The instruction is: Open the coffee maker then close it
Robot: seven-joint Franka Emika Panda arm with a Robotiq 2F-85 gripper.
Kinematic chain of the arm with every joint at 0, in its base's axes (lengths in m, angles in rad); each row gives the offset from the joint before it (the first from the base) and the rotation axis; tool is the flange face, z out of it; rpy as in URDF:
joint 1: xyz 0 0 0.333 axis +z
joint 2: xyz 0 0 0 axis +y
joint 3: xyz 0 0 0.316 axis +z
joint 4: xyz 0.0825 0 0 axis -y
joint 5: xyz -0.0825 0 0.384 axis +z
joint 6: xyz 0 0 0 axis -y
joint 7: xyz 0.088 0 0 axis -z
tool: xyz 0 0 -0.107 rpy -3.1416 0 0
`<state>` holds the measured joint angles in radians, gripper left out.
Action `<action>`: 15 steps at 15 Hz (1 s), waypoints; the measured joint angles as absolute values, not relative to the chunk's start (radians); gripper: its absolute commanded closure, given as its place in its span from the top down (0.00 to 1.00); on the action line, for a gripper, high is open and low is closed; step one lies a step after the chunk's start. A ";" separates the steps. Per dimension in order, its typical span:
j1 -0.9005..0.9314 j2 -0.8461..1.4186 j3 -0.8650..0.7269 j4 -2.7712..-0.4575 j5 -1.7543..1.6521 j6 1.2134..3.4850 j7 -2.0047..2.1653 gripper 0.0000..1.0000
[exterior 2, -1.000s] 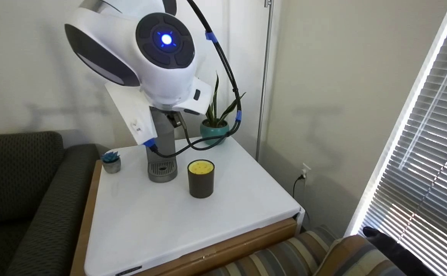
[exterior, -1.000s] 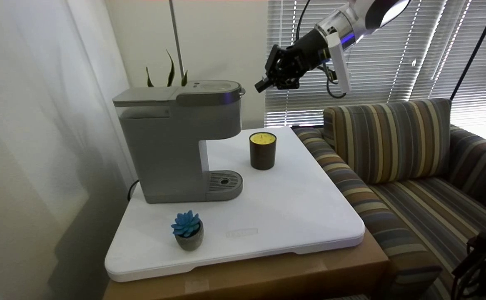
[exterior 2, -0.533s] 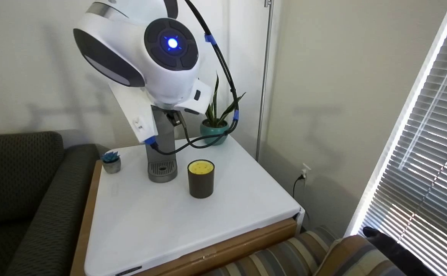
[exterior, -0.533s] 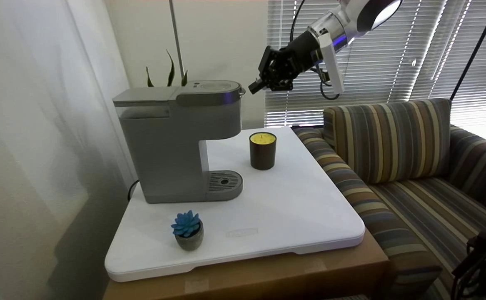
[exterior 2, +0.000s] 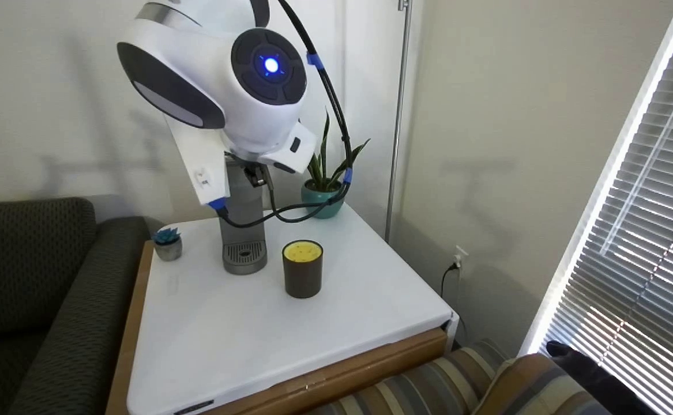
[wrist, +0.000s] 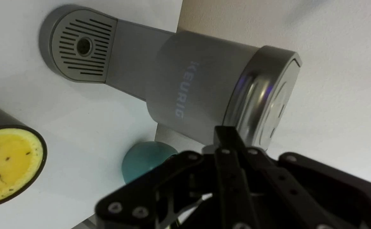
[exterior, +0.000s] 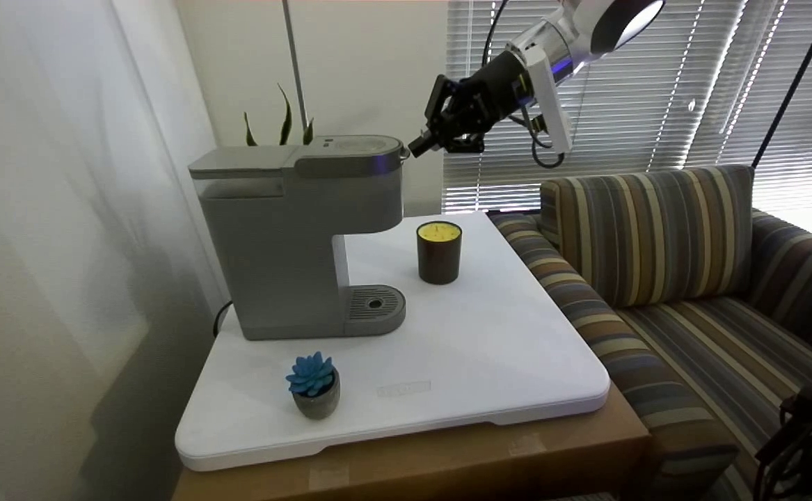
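Note:
The grey coffee maker (exterior: 287, 243) stands upright on the white table, its top lid (exterior: 350, 154) down. It also shows in the wrist view (wrist: 191, 86) and partly behind the arm in an exterior view (exterior 2: 244, 202). A shiny handle (exterior: 405, 153) sticks out at the lid's front; it shows as a metallic band in the wrist view (wrist: 247, 105). My gripper (exterior: 416, 147) is shut and empty, its tips right at the front of this handle. I cannot tell if they touch. In the wrist view the fingertips (wrist: 226, 133) are together and cover the handle's near end.
A dark jar with yellow top (exterior: 439, 254) stands beside the drip base. A small blue succulent (exterior: 314, 383) sits near the table's front edge (exterior: 461, 410). A teal plant pot (exterior 2: 322, 199) stands behind the coffee maker. A striped sofa (exterior: 649, 236) borders the table.
In an exterior view my gripper has moved slightly left, closing the gap to the lid handle. The coffee maker and other objects have not moved.

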<state>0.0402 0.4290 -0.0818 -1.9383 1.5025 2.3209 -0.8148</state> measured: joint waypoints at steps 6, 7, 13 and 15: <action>0.037 0.429 -0.082 -1.938 1.493 2.300 -0.750 0.00; 0.036 0.429 -0.082 -1.940 1.490 2.300 -0.740 0.00; 0.029 0.430 -0.081 -1.964 1.494 2.300 -0.700 0.00; 0.027 0.430 -0.077 -1.965 1.505 2.300 -0.696 0.00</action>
<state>0.0270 0.4297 -0.0773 -1.9654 1.5046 2.2996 -0.6962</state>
